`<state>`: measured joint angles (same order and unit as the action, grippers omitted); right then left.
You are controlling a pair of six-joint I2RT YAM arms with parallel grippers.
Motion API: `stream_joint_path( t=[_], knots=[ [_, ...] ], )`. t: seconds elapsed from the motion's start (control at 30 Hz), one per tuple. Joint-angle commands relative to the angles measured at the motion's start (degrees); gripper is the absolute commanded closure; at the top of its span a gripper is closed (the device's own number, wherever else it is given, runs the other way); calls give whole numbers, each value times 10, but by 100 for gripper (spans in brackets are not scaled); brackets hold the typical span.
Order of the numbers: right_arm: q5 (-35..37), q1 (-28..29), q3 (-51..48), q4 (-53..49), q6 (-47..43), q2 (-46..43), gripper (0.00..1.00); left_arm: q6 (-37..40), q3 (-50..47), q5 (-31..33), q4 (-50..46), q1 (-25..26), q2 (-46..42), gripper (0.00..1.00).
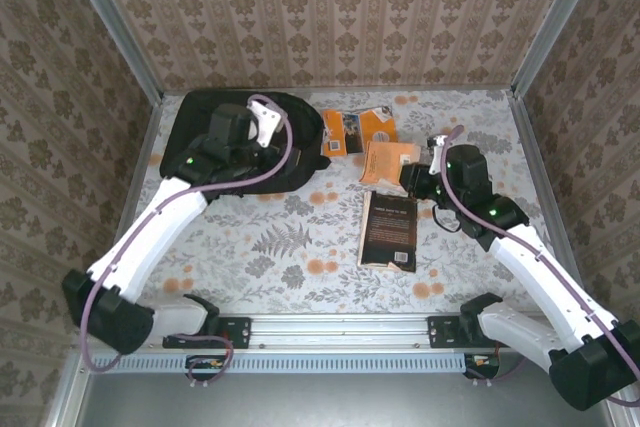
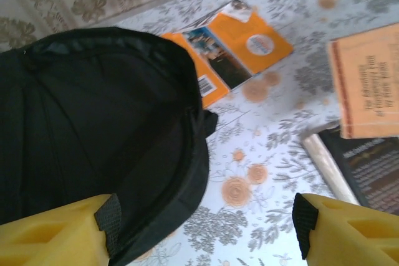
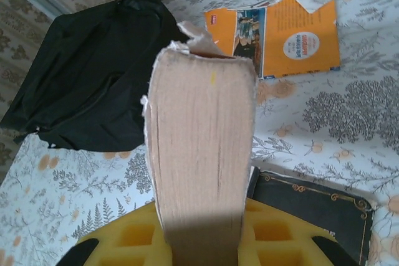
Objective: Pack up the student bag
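At the back left of the counter (image 1: 300, 247) sits the bag (image 1: 240, 147), lying flat, and from the left wrist view its mouth looks to be gaping toward the books. The left gripper (image 2: 206, 232) hangs over the bag's rim with its jaws spread wide, grabbing nothing. The right gripper (image 1: 418, 179) is clenched on a thick tan book (image 3: 202, 154), page edges facing its camera, just above a black book (image 1: 388, 230). An orange book (image 1: 360, 129) lies open between it and the bag.

So the step is getting that tan book in, imo. I'd have the left pinch the upper rim and lift it so the mouth gapes. The right then carries the book over the orange one, squeezing firmly since it's fat and ragged, and slides it in narrow edge first.
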<state>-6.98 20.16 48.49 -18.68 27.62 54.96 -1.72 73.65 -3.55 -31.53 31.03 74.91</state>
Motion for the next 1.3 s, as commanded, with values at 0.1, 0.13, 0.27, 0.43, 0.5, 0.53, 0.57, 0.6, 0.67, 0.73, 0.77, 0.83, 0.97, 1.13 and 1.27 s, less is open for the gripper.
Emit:
stream_joint_path(
  t=[0.1, 0.13, 0.27, 0.43, 0.5, 0.53, 0.57, 0.6, 0.67, 0.73, 0.77, 0.83, 0.97, 1.13, 1.27],
  knots=[
    [12, -2, -12, 8, 44, -24, 100, -7, 104, 77, -40, 13, 129, 23],
    [9, -2, -15, 7, 44, -27, 100, -7, 114, 77, -38, 12, 146, 23],
    [9, -4, -24, 1, 43, -32, 100, 3, 155, 64, -48, 11, 209, 23],
    [5, -10, -31, -1, 39, -34, 100, 4, 178, 55, -53, 7, 267, 26],
    [0, -11, -35, 0, 38, -35, 100, 2, 185, 55, -51, 5, 284, 27],
    [-1, -11, -36, 1, 37, -35, 100, 1, 192, 56, -52, 2, 292, 28],
    [-1, -11, -37, 2, 36, -35, 100, -1, 197, 56, -53, 0, 300, 29],
    [-1, -12, -38, 1, 36, -35, 100, -3, 201, 55, -55, -2, 307, 30],
    [-2, -12, -41, 1, 36, -36, 100, -4, 211, 50, -61, -5, 320, 34],
    [-5, -14, -43, 3, 39, -37, 100, -5, 213, 51, -61, -8, 329, 37],
    [-9, -14, -44, 5, 40, -38, 100, -5, 212, 50, -58, -10, 332, 40],
    [-11, -14, -44, 7, 40, -38, 100, -5, 212, 47, -54, -13, 337, 46],
    [-10, -15, -44, 7, 38, -36, 100, -5, 216, 36, -60, -18, 354, 52],
    [-9, -16, -45, 8, 36, -32, 100, -14, 212, 6, -59, -18, 360, 52],
    [-9, -19, -44, 7, 38, -29, 100, -16, 211, -6, -65, -18, 367, 58]
  ],
)
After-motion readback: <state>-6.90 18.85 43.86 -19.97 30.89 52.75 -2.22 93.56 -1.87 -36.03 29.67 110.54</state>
